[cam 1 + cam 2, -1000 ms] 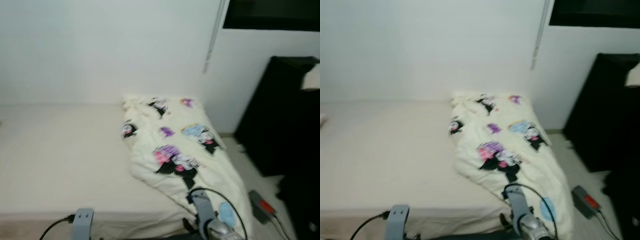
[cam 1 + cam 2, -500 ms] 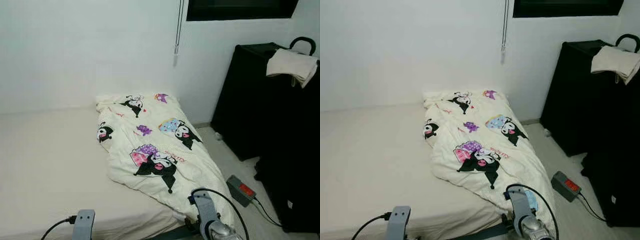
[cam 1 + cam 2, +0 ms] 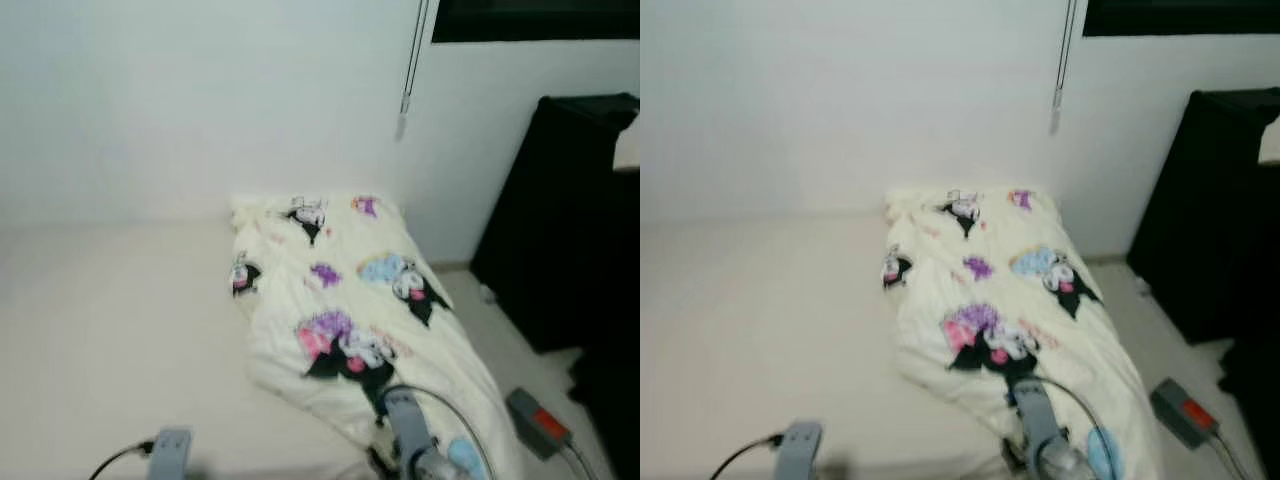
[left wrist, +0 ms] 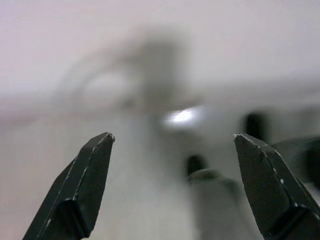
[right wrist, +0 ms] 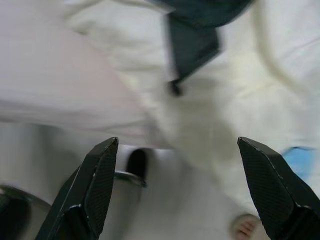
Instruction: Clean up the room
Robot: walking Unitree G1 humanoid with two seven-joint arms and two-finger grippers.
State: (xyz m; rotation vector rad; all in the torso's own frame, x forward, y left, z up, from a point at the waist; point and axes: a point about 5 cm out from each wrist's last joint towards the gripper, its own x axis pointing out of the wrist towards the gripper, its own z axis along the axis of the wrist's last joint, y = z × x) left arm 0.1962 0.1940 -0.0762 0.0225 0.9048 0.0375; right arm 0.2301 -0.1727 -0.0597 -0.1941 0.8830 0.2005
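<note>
A wide cream bed (image 3: 110, 330) spans the robot's head views from 9 o'clock to the centre, its bare mattress butting the white wall at 12 o'clock. A crumpled white blanket (image 3: 345, 300) printed with cartoon figures, the likeliest item to tidy, lies along the bed's right side. Its long axis runs from the wall at 12 o'clock down toward 5 o'clock, where its lower end hangs off the mattress corner over the floor.

A tall black cabinet (image 3: 570, 220) stands at 3 o'clock, well apart from the bed. A small dark box with a red patch (image 3: 538, 422) sits on the floor between them at 4 o'clock, with a cable trailing from it.

The right arm is the nearer one: its wrist rises at 6 o'clock, just beside the blanket's hanging end. In its wrist view the right claw (image 5: 182, 187) is spread wide and empty, looking down on the blanket's folds with one dark printed figure at 12 o'clock.

The left claw (image 4: 175, 185) is likewise spread wide and empty over a blurred pale surface, its arm low at 7 o'clock, farther from the blanket. Judged from this, a reach to 12 o'clock by the right arm would meet the cloth first.
</note>
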